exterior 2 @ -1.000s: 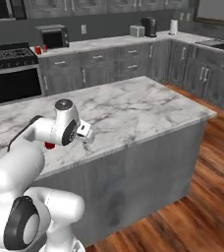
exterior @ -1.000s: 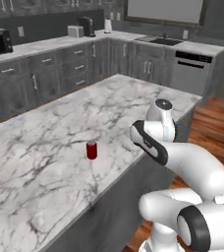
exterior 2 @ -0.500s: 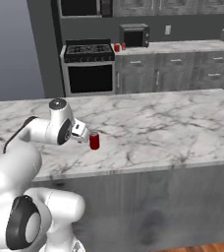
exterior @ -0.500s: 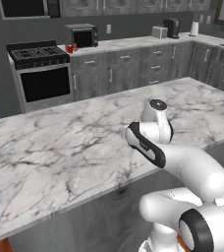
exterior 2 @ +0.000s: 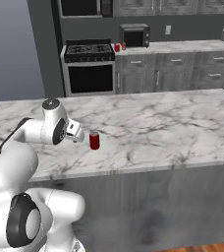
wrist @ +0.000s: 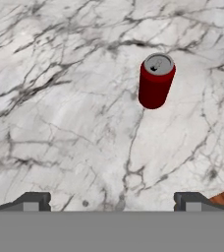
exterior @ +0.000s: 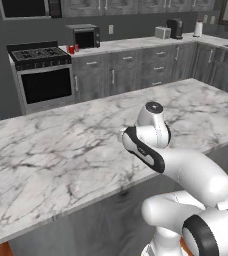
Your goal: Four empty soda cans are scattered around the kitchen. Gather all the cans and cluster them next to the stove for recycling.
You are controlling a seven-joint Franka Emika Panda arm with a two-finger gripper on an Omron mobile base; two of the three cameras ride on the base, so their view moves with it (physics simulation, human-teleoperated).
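We are approaching a soda can [wrist: 155, 80] on the worktop [exterior 2: 158, 123], end effector [wrist: 111, 199] spread wide; the can, at one o'clock, probably needs centring.

The arm [exterior: 186, 170] is glossy white with rounded, bulbous links, dark grey rings at its joints, a black band across one link, and a round grey cap.

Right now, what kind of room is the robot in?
A home-style kitchen, rendered rather than real. A black gas stove with an oven door stands against the far wall, grey cabinets run beside it, and a marble island counter in front holds a red soda can.
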